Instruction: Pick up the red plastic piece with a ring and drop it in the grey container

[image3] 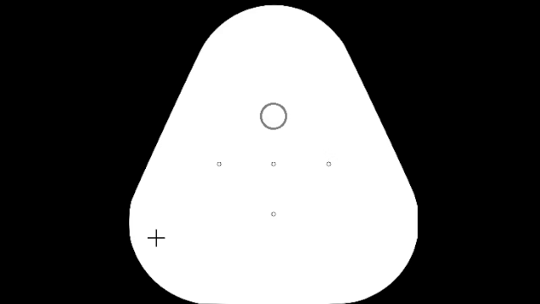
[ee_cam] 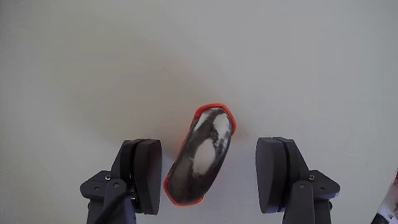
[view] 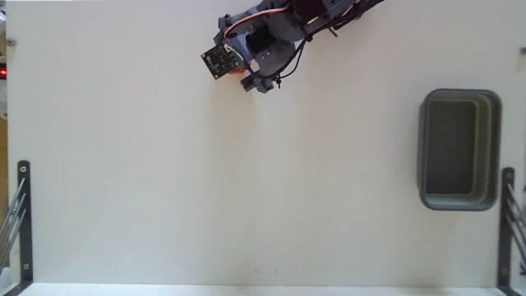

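- The red plastic piece with a ring [ee_cam: 200, 157] lay on the white table [view: 246, 189] between the gripper's [ee_cam: 211, 177] spread fingers, nearer the left pad [ee_cam: 148, 174] in the wrist view and apart from the right one; nothing was pinched yet.
- Seen from the wrist, it showed a glossy grey face rimmed in orange-red and lay tilted across the gap; the ring itself could not be made out.
- Risk: because the piece sat skewed and off-centre, closing jaws would likely meet one end first and spin it, or squeeze the slick curved body out forward.
- Risk: a shallow grip could let it drop during the long carry.
- The grey container [view: 459, 150] stood well apart from the gripper, far to the right in the fixed view, and appeared empty.
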Tool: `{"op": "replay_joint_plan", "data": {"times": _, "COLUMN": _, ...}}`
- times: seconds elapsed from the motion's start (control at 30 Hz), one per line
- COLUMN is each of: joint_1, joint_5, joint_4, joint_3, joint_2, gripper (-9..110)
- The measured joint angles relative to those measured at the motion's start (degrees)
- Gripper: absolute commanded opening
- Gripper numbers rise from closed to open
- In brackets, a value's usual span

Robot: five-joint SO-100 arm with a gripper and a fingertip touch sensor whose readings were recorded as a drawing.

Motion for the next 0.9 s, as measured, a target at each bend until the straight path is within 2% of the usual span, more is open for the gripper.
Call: {"op": "replay_joint_plan", "data": {"times": 0.9, "joint_1": 0.0, "joint_5": 0.0, "joint_4": 0.0, "joint_3": 0.0, "joint_2": 0.0, "gripper": 83}}
